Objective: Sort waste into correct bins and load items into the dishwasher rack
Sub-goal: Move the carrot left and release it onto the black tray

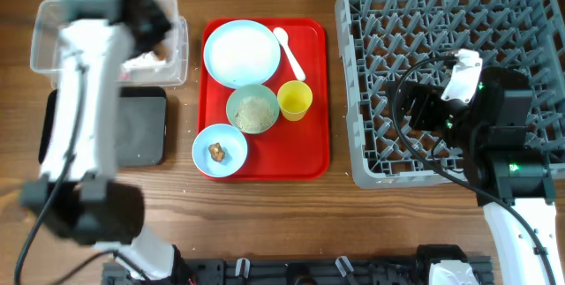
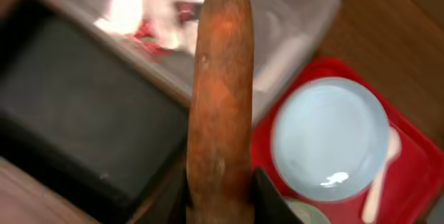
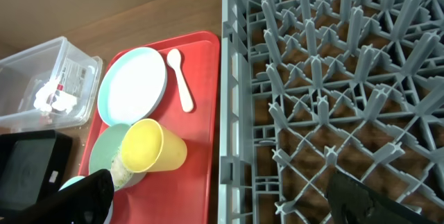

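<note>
My left gripper is shut on the orange-brown carrot-like stick and holds it above the clear tub. In the overhead view this gripper is over the clear tub. Crumpled white paper and the red foil wrapper lie in the tub. My right gripper is open and empty over the grey dishwasher rack, which also shows in the right wrist view, as does this gripper.
A flat red serving tray carries the pale blue plate, white spoon, green bowl with rice, yellow cup and blue bowl with a brown lump. The black tray lies below the tub.
</note>
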`<state>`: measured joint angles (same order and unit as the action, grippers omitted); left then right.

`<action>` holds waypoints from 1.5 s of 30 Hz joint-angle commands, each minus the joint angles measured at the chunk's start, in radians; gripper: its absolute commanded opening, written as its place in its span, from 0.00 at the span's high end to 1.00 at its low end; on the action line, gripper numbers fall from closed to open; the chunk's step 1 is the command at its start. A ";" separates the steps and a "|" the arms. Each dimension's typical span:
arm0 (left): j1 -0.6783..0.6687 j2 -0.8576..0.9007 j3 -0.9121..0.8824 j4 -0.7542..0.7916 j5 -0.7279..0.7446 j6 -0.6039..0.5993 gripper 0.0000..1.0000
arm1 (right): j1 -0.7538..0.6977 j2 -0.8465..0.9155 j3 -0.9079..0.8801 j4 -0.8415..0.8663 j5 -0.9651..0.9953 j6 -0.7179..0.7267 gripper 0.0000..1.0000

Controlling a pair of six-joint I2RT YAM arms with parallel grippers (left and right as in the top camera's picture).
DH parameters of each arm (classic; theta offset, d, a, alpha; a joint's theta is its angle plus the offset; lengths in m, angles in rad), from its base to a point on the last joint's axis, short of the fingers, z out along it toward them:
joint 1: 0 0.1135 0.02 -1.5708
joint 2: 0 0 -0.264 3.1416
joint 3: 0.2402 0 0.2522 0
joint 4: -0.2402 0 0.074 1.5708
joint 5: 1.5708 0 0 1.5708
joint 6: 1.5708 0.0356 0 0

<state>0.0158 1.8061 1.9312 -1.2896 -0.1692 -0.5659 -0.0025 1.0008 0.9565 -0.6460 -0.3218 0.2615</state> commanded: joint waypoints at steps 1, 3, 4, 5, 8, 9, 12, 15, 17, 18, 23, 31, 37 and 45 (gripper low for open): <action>0.167 -0.036 0.011 -0.092 -0.057 0.004 0.95 | 0.005 0.006 0.018 0.006 -0.016 0.004 0.00; 0.247 -0.026 -0.019 -0.126 -0.057 -0.003 0.96 | 0.005 0.006 0.018 0.005 -0.016 0.003 0.00; 0.291 -0.024 -0.058 -0.128 -0.057 -0.011 0.96 | 0.005 0.008 0.018 0.005 -0.016 0.004 0.00; 0.340 -0.024 -0.113 -0.119 -0.056 -0.043 0.96 | 0.005 0.010 0.018 0.005 -0.016 0.003 0.00; 0.441 -0.024 -0.301 -0.031 -0.033 -0.204 0.96 | 0.005 0.027 0.018 0.005 -0.016 0.004 0.00; 0.455 -0.024 -0.352 0.008 -0.011 -0.235 0.96 | 0.005 0.034 0.018 0.005 -0.016 0.004 0.00; 0.476 -0.024 -0.550 0.203 0.042 -0.327 0.96 | 0.005 0.061 0.018 0.005 -0.017 0.011 0.00; 0.467 -0.024 -0.734 0.446 0.042 -0.421 0.96 | 0.005 0.088 0.018 0.005 -0.017 0.034 0.00; 0.457 -0.024 -0.844 0.615 0.045 -0.423 0.95 | 0.005 0.105 0.018 0.005 -0.018 0.034 0.00; 0.456 -0.024 -0.869 0.653 0.045 -0.423 0.92 | 0.005 0.108 0.018 0.004 -0.018 0.035 0.00; 0.455 -0.024 -0.909 0.708 0.045 -0.422 0.72 | 0.005 0.110 0.018 0.011 -0.016 0.056 0.00; 0.455 -0.077 -0.850 0.723 0.217 -0.145 0.25 | 0.005 0.110 0.018 0.018 -0.016 0.055 0.00; 0.387 -0.237 -0.771 0.625 0.437 0.172 0.23 | 0.005 0.110 0.018 0.018 -0.016 0.055 0.00; -0.053 -0.357 -0.772 0.437 0.429 0.375 0.22 | 0.005 0.110 0.018 0.024 -0.017 0.056 0.00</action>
<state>0.1444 1.4509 1.1507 -0.7963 0.2508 -0.3218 -0.0025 1.1023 0.9565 -0.6250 -0.3218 0.3103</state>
